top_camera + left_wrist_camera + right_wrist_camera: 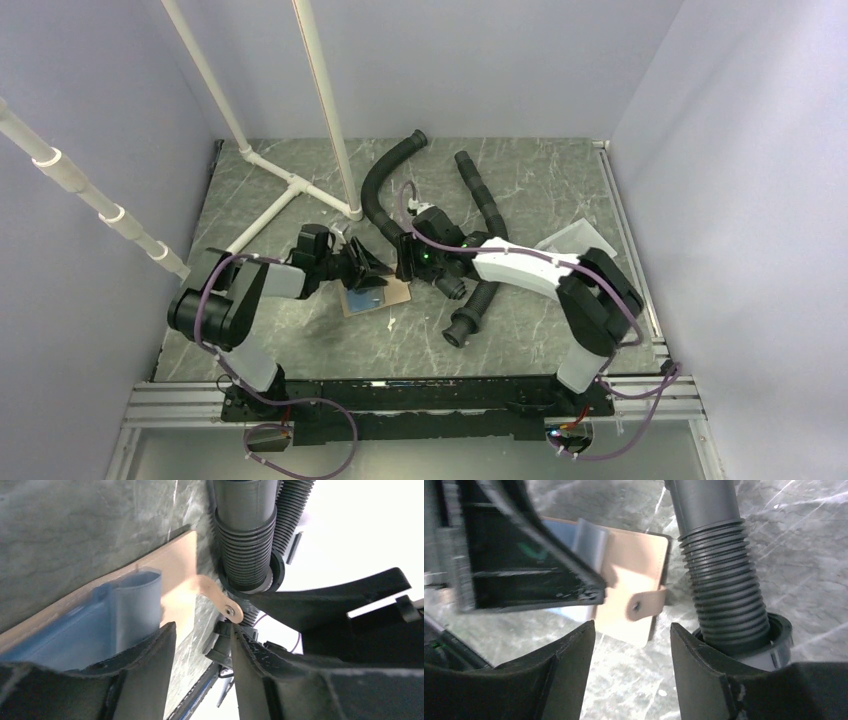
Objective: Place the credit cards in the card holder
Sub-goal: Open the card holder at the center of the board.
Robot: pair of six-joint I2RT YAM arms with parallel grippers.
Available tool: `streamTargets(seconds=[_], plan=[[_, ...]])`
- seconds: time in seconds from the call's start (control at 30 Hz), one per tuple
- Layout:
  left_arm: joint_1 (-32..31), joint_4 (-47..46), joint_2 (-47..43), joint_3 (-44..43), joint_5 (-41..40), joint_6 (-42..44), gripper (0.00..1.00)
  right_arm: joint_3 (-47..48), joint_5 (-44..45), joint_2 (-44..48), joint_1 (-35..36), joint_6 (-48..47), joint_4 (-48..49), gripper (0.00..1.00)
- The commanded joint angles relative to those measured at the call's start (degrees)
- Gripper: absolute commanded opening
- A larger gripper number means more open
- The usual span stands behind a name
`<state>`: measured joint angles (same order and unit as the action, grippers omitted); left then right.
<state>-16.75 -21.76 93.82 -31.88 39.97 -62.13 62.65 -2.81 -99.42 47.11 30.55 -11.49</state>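
The card holder lies open on the table, tan with a blue inner pocket. It also shows in the left wrist view and the right wrist view. Its snap tab sticks out toward a black hose. A grey-blue flat piece stands at the pocket; I cannot tell whether it is a card. No loose credit cards are in view. My left gripper is open, with one finger over the blue pocket. My right gripper is open and empty, just above the tab side.
Black corrugated hoses lie right beside the card holder and behind it. A shallow white tray sits at the right. A white pipe frame stands at the back left.
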Motion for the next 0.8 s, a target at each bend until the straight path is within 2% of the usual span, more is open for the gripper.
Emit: streamTargets(seconds=[0.0, 0.1, 0.17, 0.23, 0.37, 0.5, 0.57, 0.67, 0.77], plan=[[-1.5, -16.7, 3.4, 1.5, 4.6, -6.1, 0.53, -1.2, -0.1, 8.6, -0.1, -0.7, 0.2, 0.61], [-3.2, -21.8, 3.5, 2.3, 3.8, -8.0, 0.58, -1.8, -1.3, 10.2, -0.1, -0.7, 0.7, 0.61], [-4.8, -19.9, 1.7, 1.5, 2.5, -6.9, 0.61, -1.8, -1.0, 10.3, -0.1, -0.9, 0.4, 0.61], [-6.8, -13.3, -0.2, -1.4, 0.2, -3.0, 0.66, -2.1, -0.7, 10.5, -0.2, -0.9, 0.4, 0.61], [-8.0, 0.9, -3.8, -5.8, -3.3, 2.4, 0.68, -2.9, 0.4, 12.0, -0.7, -1.3, 0.0, 0.61], [-6.8, 30.0, -19.4, -9.8, -17.6, 14.0, 0.9, -3.3, 2.1, 13.6, -0.8, -1.3, -0.7, 0.66], [-4.9, 40.1, -24.1, -11.8, -21.1, 17.9, 0.95, -3.5, 2.6, 13.7, -0.2, -0.8, -0.1, 0.72], [-2.1, 49.6, -28.3, -12.4, -23.5, 19.5, 0.99, -2.5, 6.1, 12.7, 2.4, -0.2, 0.7, 0.76], [-1.1, 53.6, -30.7, -10.9, -26.5, 18.2, 0.99, 1.1, 8.0, 9.1, 5.4, 0.7, 0.3, 0.76]])
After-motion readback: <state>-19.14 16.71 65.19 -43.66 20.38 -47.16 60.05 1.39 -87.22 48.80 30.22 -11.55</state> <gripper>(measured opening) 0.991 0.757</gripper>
